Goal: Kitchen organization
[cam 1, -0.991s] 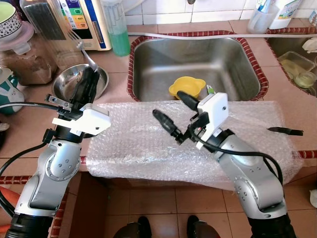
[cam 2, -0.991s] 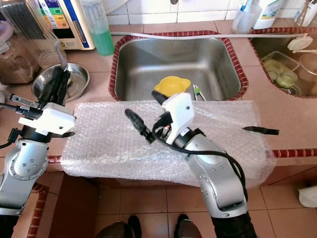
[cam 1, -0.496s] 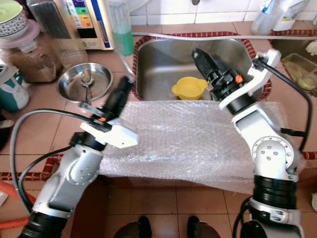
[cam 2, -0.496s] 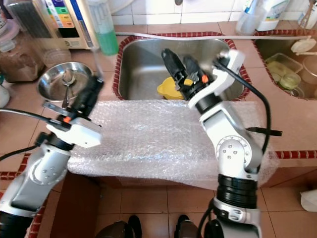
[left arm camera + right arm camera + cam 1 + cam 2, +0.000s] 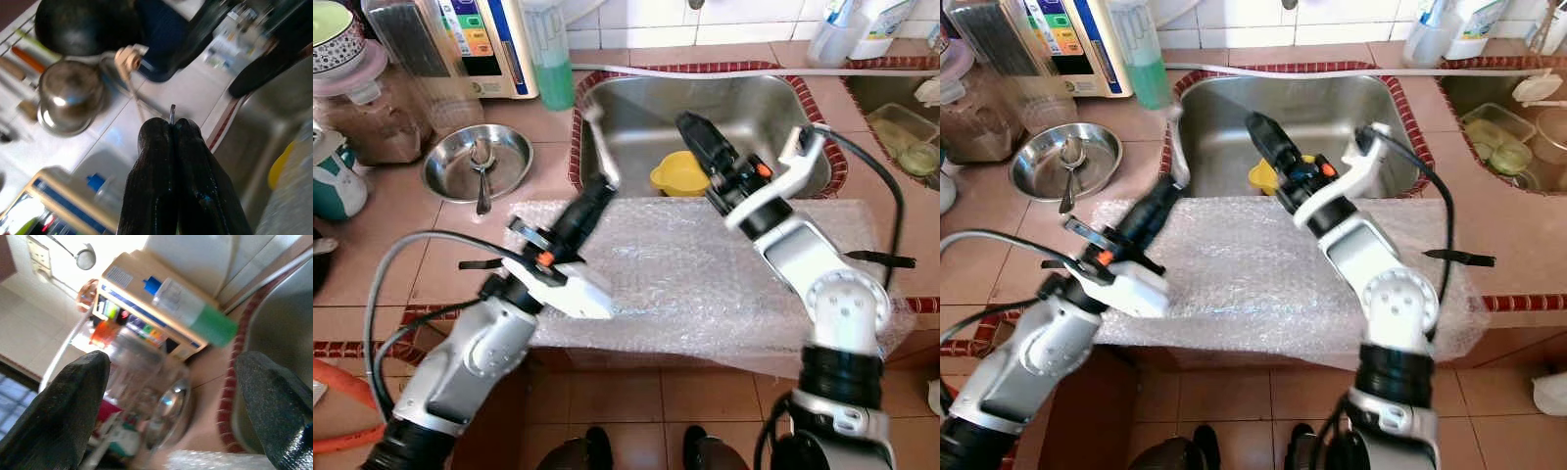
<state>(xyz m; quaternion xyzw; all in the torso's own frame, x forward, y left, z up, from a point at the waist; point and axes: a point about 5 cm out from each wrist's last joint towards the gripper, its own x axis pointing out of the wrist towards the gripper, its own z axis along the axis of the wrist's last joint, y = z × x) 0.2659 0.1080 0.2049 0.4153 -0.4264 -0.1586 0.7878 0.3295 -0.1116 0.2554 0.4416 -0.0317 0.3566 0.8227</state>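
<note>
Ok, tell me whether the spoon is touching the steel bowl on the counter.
Touching. In the left eye view the spoon lies inside the steel bowl, its scoop on the bowl's bottom and its handle resting over the near rim.

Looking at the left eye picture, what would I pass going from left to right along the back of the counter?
Brown-filled jar → steel bowl with a spoon → green soap bottle → sink → yellow cup → second sink with a clear container.
</note>
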